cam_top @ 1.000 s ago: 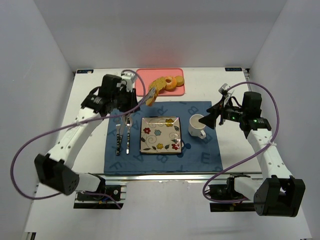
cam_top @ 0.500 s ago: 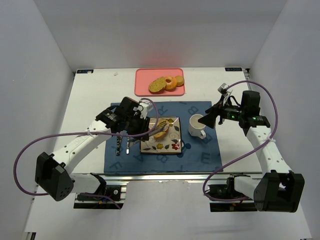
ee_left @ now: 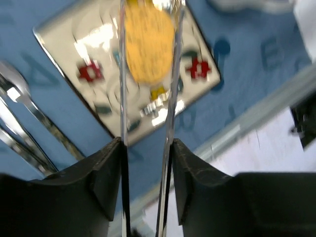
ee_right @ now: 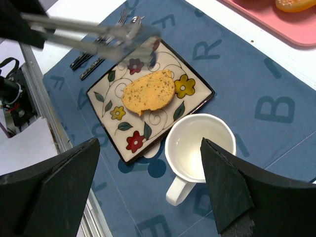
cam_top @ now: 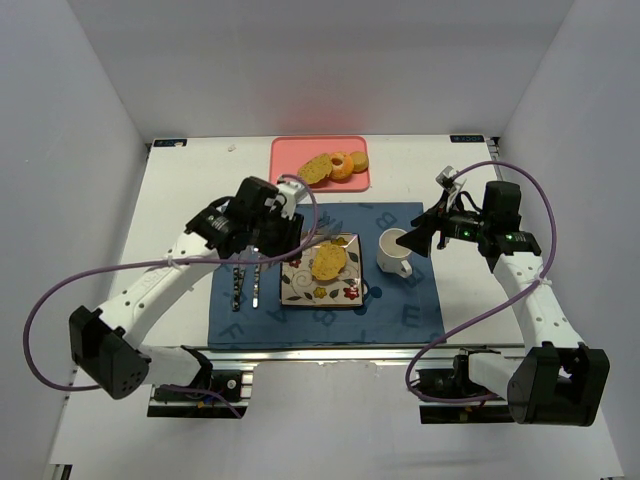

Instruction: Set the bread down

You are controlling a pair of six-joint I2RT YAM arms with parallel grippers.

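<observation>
The bread (cam_top: 329, 262) lies flat on the plate (cam_top: 345, 288), near the middle, on top of the flower pictures. The left claw (ee_right: 152, 43) hangs over the plate's left back corner. Its two long thin fingers (ee_left: 121, 89) are a little apart and hold nothing. From the left wrist, the bread shows between them, but they are up above it and do not touch it. The right claw (cam_top: 418, 238) is to the right of the plate, over the cup (cam_top: 393, 250). It is wide apart and holds nothing. The cup stands just right of the plate. The fork and spoon (cam_top: 245, 270) lie just left of the plate. A pink tray (cam_top: 290, 150) with more bread sits well behind the plate
</observation>
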